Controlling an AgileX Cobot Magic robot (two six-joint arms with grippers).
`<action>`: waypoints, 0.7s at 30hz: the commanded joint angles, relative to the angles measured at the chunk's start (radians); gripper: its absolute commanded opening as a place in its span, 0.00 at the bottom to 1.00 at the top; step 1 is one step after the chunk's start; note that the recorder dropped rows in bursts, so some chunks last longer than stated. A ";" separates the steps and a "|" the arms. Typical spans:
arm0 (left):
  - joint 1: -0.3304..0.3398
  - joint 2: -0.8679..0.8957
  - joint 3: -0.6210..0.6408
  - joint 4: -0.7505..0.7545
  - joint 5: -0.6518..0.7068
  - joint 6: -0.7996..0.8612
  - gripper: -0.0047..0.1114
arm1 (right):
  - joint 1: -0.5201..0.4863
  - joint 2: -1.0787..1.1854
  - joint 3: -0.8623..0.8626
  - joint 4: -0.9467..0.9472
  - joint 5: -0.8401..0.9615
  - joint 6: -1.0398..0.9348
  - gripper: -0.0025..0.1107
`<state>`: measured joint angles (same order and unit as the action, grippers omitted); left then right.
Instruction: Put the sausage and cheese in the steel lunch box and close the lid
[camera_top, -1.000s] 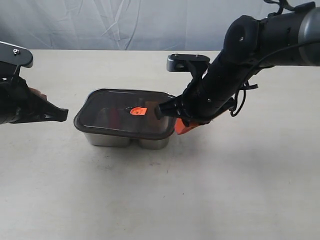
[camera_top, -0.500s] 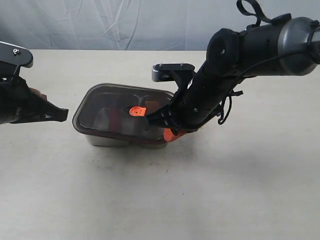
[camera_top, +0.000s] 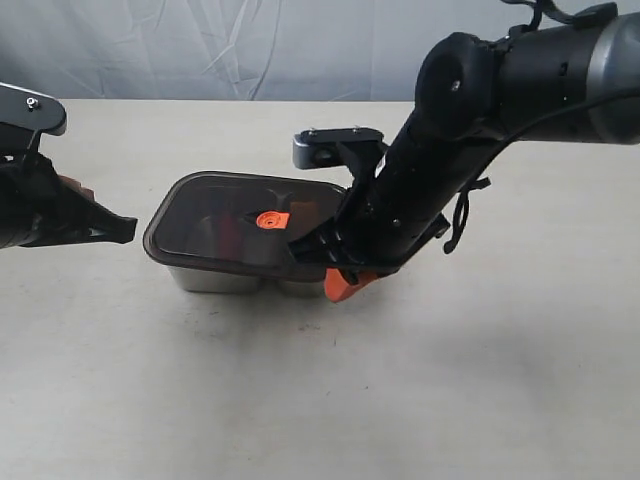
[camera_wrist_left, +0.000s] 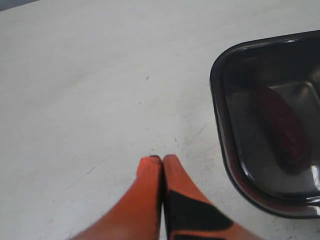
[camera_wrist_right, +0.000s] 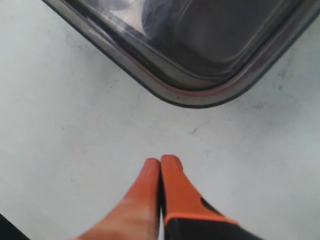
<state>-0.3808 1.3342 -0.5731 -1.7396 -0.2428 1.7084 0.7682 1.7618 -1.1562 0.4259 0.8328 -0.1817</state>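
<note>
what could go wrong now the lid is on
The lid may only rest on the steel lunch box, unsealed; its seating cannot be judged. The right gripper, shut, sits beside the box's corner with its arm over the lid's edge; a sideways move could shift lid or box.

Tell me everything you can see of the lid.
The lid is a dark, smoky translucent rectangle with rounded corners, plastic by its look, with a small orange tab at its centre and a thin reddish seal line along its rim. It rests on top of the steel lunch box, overhanging its walls; whether it is pressed home cannot be told. The sausage shows dimly through it. The shut right tool is clear of its corner.
</note>
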 joint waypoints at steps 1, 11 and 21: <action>0.002 0.004 -0.005 -0.005 0.006 -0.006 0.04 | 0.021 0.031 0.005 0.006 -0.023 -0.009 0.02; 0.002 0.004 -0.005 -0.005 0.004 -0.006 0.04 | 0.023 0.071 0.005 0.001 -0.124 -0.009 0.02; 0.002 0.004 -0.005 -0.005 0.004 -0.006 0.04 | 0.023 0.077 0.005 -0.026 -0.153 -0.002 0.02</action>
<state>-0.3808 1.3342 -0.5731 -1.7396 -0.2428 1.7084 0.7901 1.8402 -1.1543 0.4153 0.6929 -0.1837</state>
